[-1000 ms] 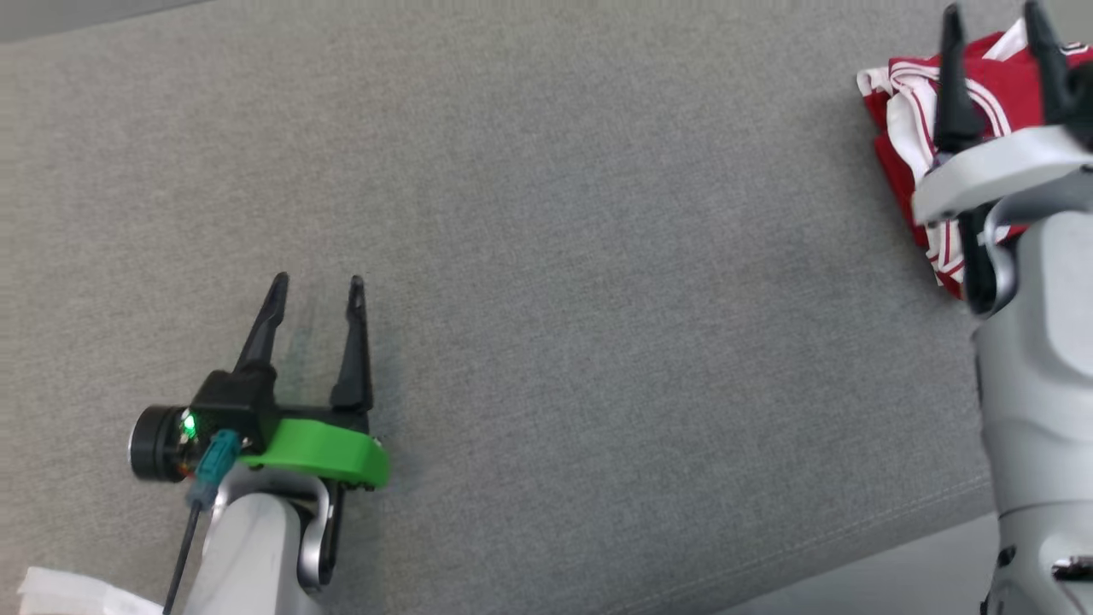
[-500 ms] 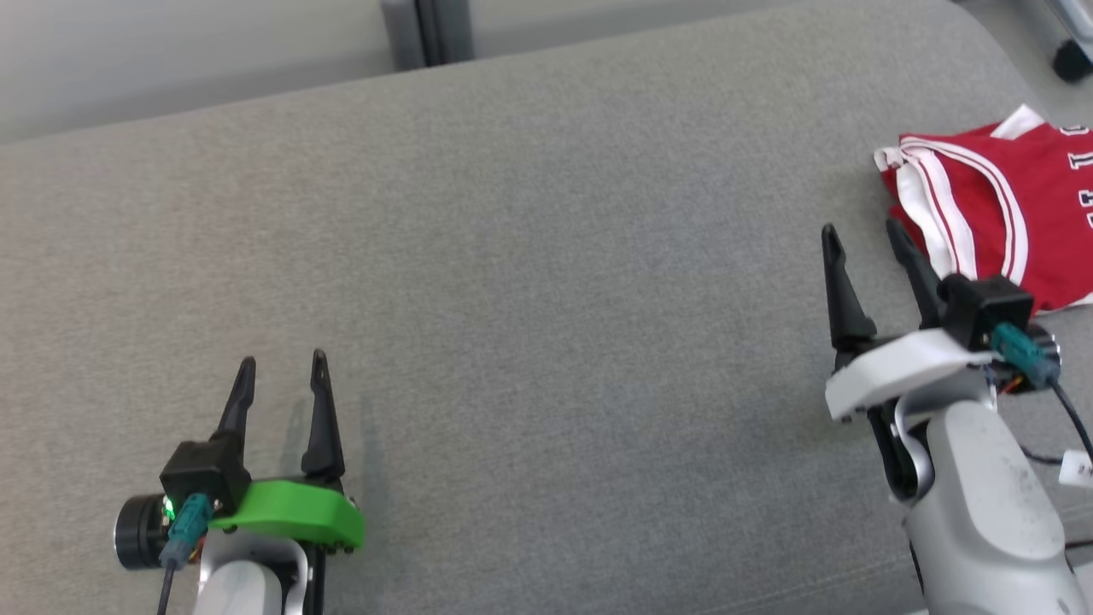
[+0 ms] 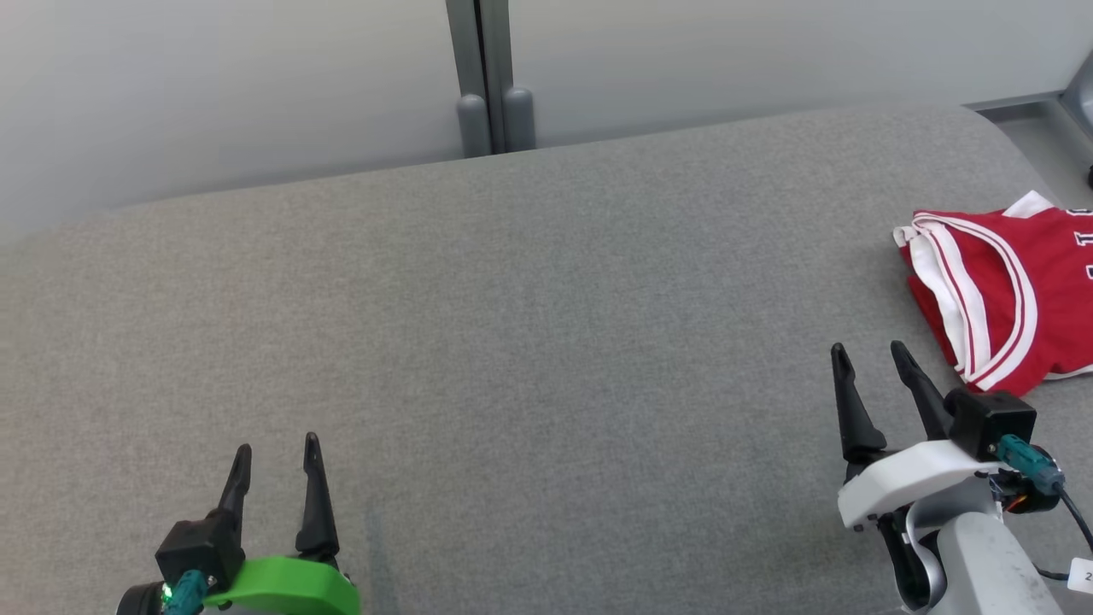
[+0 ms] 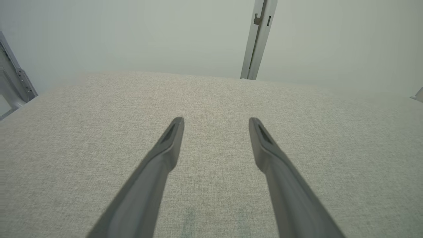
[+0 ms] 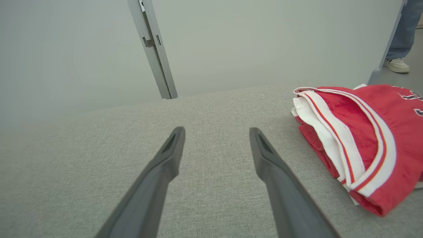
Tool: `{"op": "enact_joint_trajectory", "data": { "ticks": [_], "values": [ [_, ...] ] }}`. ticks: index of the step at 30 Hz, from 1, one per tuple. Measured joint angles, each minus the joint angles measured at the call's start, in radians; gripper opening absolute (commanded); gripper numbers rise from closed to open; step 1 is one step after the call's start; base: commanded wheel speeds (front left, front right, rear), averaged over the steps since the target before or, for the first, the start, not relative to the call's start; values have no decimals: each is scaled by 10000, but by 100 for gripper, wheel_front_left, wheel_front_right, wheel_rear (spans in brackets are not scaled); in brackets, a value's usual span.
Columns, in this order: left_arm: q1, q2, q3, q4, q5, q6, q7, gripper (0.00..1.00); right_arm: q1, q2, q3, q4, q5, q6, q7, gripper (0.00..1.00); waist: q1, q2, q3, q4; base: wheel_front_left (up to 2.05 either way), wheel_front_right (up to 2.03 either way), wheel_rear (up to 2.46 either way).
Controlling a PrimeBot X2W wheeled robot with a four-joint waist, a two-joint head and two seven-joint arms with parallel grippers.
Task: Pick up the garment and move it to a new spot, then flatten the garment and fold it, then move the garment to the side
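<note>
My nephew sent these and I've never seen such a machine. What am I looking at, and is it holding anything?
It is a wheeled robot with two arms, each ending in jaws of two long dark fingers. The wide picture comes from a camera on its head, looking down at a grey padded surface: left jaws at lower left, right jaws at lower right. The other two come from a camera on each wrist, looking along that arm's fingers. Both jaws stand open and hold nothing. A folded red and white garment lies on the surface, ahead and right of the right jaws, untouched.
</note>
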Motion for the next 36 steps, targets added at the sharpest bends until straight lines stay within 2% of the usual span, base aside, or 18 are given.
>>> {"op": "enact_joint_trajectory", "data": {
  "ticks": [1, 2, 8, 36],
  "values": [
    [28, -2, -8, -52, -56, -10, 0, 100, 14, 2, 2, -6, -8, 0, 0, 100, 0, 0, -61, 23, 0, 0, 0],
    [52, -8, -12, -33, -63, -10, 0, 0, 35, 12, 8, 21, -13, 0, 2, 0, 0, 0, -105, 40, 0, 0, 0],
    [190, -75, -12, 431, -198, -12, 96, 0, 386, 127, 6, 458, 161, 0, 138, 0, 0, 0, -118, 57, 0, 0, 0],
    [-69, -71, 516, 132, -4792, -201, 1331, 0, 547, 109, -157, -182, 4928, 0, 1346, 0, 0, 0, -182, 283, 0, 0, 0]
  ]
}}
